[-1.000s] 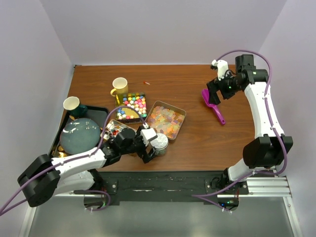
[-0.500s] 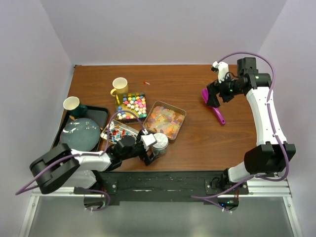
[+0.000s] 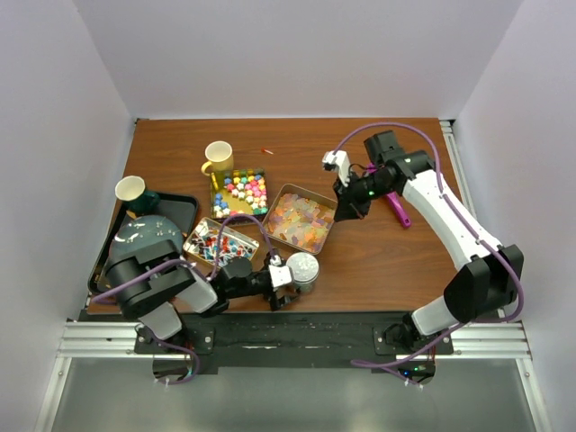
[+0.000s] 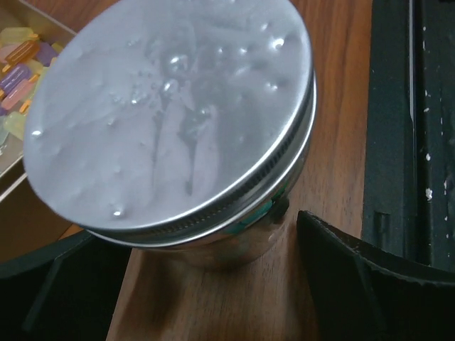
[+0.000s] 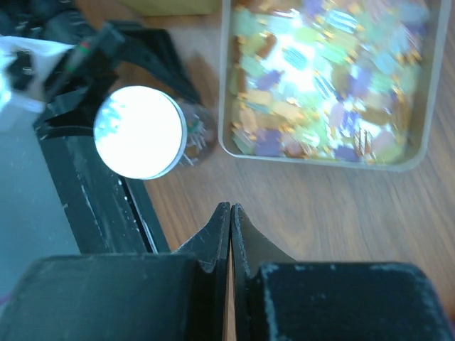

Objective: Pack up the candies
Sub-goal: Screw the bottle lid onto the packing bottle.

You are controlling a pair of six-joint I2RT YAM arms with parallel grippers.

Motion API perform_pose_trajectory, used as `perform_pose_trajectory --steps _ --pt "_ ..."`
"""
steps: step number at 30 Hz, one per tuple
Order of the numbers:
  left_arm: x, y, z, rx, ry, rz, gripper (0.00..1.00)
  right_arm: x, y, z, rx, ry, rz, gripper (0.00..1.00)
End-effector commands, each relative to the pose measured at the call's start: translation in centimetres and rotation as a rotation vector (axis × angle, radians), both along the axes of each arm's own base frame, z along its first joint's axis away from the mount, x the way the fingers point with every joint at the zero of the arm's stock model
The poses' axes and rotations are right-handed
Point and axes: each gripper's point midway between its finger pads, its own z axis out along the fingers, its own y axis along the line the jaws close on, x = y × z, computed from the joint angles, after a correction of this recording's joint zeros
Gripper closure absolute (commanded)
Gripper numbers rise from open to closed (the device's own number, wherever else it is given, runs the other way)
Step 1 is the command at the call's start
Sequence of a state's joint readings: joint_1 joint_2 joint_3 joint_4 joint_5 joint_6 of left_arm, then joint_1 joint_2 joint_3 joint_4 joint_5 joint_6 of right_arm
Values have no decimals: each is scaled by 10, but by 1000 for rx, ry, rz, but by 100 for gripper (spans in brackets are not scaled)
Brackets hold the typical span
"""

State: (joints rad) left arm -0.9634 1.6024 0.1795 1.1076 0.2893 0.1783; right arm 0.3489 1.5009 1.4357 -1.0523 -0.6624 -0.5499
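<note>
top view, table: a brown wooden table (image 3: 396,261) carries everything.
top view, wrapped candies: red, blue and white wrapped candies (image 3: 214,245) fill a small tin (image 3: 187,243) at the near left.
top view, candy balls: bright multicoloured candy balls (image 3: 245,189) lie in a square box (image 3: 239,171) just behind that tin, beside a yellow mug (image 3: 217,158).
top view, translucent candies: pale orange-pink translucent candies (image 3: 301,220) fill a metal tray (image 3: 274,209) near the middle.
top view, jar: a jar (image 3: 301,267) with a silver lid stands just in front of the tray, near the table's front edge.
top view, left gripper: the left gripper (image 3: 288,277) lies low at the jar's left side.
top view, right gripper: the right gripper (image 3: 345,207) hangs by the tray's right rim; a purple scoop (image 3: 400,214) lies beyond it, partly under the arm.
left wrist view, fingers: the dark fingers (image 4: 362,284) stand apart, one on each side of the jar's body; whether they touch it i cannot tell.
left wrist view, jar: lid on, filling the view; a tray corner with candies shows at upper left.
right wrist view, fingers: the fingers (image 5: 213,241) are pressed together with nothing between them, over bare wood.
right wrist view, candies: the translucent candies sit in their tray at upper right; the jar's bright lid is at left.
</note>
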Motion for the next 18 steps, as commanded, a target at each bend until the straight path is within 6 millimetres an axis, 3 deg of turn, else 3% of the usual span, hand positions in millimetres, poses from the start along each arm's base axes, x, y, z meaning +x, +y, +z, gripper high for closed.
perform_pose_trajectory --steps 1,6,7,11,18 --pt "7 -26 28 -102 -147 -70 0 -22 27 -8 36 -10 218 100" --pt "16 -43 28 -139 -113 -41 0 -55 40 -28 41 20 327 100" --pt "18 -44 26 -139 -111 -31 0 -62 41 -39 42 18 342 100" --pt "22 -41 24 -165 -138 -1 1 -93 52 -46 44 24 446 100" --pt "22 -41 18 -194 -125 10 7 -101 59 -63 15 77 469 100"
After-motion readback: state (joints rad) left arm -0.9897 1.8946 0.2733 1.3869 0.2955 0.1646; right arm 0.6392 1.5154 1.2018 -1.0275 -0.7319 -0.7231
